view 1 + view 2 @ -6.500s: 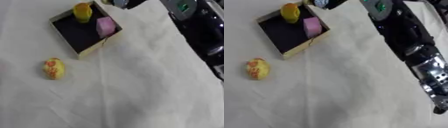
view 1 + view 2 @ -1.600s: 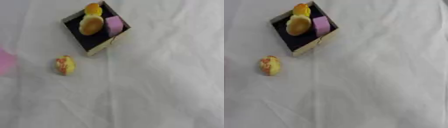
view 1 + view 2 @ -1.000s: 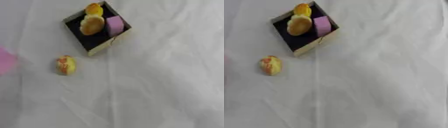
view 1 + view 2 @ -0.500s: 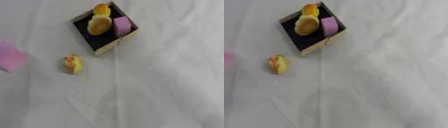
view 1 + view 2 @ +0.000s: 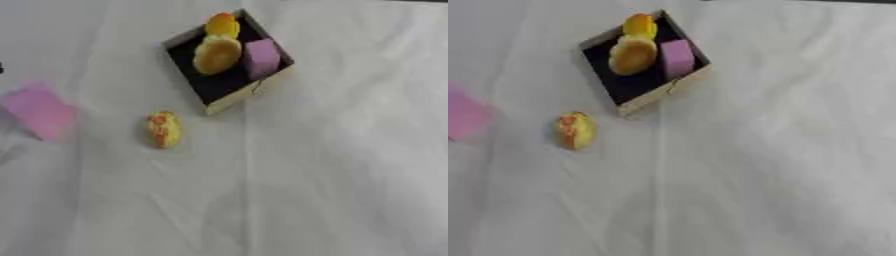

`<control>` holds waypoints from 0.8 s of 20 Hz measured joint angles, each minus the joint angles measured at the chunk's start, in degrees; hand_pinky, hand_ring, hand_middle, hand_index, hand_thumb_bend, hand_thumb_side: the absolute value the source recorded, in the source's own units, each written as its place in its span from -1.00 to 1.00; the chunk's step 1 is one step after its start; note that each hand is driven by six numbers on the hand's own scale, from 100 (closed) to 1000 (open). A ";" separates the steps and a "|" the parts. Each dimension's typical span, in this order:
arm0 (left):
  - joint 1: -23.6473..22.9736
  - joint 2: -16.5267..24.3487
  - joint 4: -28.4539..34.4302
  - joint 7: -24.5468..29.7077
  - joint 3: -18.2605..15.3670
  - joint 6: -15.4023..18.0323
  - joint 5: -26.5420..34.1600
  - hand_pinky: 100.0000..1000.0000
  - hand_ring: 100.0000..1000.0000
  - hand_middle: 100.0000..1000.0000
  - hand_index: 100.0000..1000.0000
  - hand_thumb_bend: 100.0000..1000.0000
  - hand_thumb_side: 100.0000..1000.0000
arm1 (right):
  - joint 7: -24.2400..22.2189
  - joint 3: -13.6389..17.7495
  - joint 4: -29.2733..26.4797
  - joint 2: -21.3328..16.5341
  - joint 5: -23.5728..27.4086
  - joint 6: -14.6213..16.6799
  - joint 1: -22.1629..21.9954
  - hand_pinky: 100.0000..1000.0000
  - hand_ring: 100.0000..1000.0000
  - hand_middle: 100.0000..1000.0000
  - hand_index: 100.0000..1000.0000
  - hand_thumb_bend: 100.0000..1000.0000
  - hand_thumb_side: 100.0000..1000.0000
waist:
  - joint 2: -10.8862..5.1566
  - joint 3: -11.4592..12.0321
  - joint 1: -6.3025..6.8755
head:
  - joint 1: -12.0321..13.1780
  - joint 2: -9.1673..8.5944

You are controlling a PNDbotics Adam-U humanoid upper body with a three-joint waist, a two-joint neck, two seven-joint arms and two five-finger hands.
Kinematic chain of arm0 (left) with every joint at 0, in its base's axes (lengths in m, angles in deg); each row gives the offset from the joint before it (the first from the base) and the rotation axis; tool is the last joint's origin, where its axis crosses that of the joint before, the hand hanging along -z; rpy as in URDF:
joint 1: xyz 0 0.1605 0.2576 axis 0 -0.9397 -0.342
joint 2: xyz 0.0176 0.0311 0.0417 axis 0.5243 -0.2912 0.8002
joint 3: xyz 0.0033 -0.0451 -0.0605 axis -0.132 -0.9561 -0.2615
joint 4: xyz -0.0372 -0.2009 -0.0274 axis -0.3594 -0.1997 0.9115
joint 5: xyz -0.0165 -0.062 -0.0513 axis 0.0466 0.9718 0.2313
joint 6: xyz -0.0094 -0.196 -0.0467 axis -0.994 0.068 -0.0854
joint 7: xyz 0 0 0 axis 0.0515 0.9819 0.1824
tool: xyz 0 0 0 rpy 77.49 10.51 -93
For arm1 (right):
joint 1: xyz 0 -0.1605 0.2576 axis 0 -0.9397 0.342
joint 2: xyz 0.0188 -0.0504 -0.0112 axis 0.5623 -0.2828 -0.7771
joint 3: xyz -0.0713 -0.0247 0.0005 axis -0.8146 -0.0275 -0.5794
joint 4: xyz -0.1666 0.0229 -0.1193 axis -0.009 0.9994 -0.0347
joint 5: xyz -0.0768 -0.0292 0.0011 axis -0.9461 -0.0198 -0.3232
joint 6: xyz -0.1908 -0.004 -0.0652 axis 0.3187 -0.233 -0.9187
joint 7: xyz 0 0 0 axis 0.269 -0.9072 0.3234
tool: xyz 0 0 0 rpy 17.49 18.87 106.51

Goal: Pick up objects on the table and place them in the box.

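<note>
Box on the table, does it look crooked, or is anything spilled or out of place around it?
The box sits turned at an angle on the white cloth, corner toward the camera. Nothing looks spilled. Inside lie a pink block and two yellow-orange items. A yellow-orange object and a flat pink thing lie outside it, to its left.

Paired head views, overhead table (image 5: 350,190)

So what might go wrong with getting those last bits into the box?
The box already holds three things at its far end, so another could knock or land on them. The rounded yellow and orange object might roll away when touched. The flat pink piece lies on the cloth and may be awkward to lift.
</note>
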 measured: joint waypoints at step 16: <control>6.76 0.01 -0.68 5.44 5.34 0.74 -0.40 0.77 0.74 0.66 0.83 0.04 -0.97 | -0.89 -0.03 0.00 1.23 0.72 -1.65 -0.02 0.99 0.98 0.41 0.60 -1.00 -0.22 | 0.00 -0.37 0.08 | -0.02 0.03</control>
